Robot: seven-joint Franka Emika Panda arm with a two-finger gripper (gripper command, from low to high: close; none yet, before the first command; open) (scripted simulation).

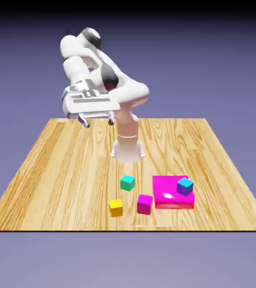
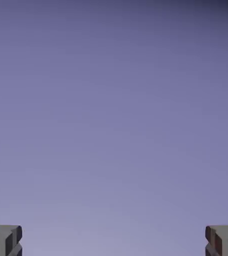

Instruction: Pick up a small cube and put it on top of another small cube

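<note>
Small magenta cube on tabletop, between yellow cube and magenta slab. Claw high above, spread, nothing between tips; cube lies below, toward exterior view's right and nearer camera.

The tabletop looks like smooth, grained wood; the flat magenta-pink slab is glossy, like plastic.

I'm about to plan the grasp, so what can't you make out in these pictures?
- Magenta cube's far side: exterior view, hidden by its own near faces.
- Underside of the blue cube: exterior view, hidden by the cube itself.
- Gripper finger bases: hand view, cut off by the bottom edge.
</note>
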